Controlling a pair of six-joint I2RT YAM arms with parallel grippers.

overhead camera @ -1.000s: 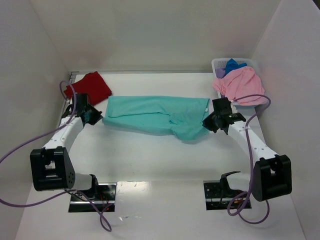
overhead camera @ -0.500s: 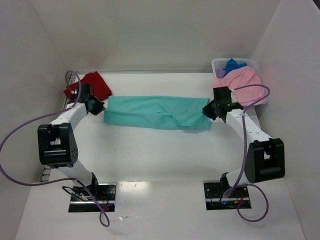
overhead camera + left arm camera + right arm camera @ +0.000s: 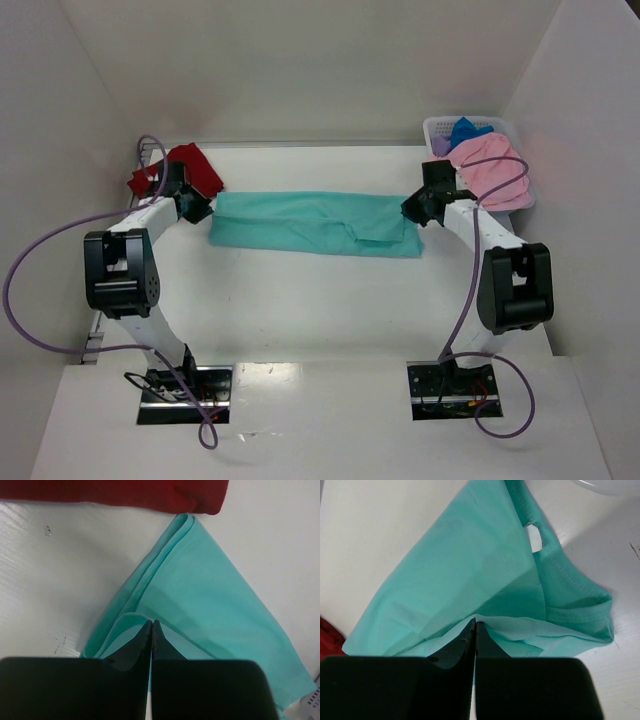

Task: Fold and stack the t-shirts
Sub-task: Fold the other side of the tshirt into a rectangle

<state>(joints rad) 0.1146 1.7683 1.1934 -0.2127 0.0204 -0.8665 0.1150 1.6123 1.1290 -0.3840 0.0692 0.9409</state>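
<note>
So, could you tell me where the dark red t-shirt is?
In the top view, the dark red t-shirt lies far left on the table, just behind the left gripper and the teal t-shirt.

Table [image 3: 300, 300] bears teal shirt [image 3: 300, 222], red shirt [image 3: 200, 168] (folded), basket [image 3: 440, 128].

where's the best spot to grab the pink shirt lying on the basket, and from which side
Take the pink shirt at the loose edge draped over the basket's near rim, coming down from above on the near side. It lies heaped there, in front of the blue shirt and purple shirt, so a pinch there should lift it alone.
</note>
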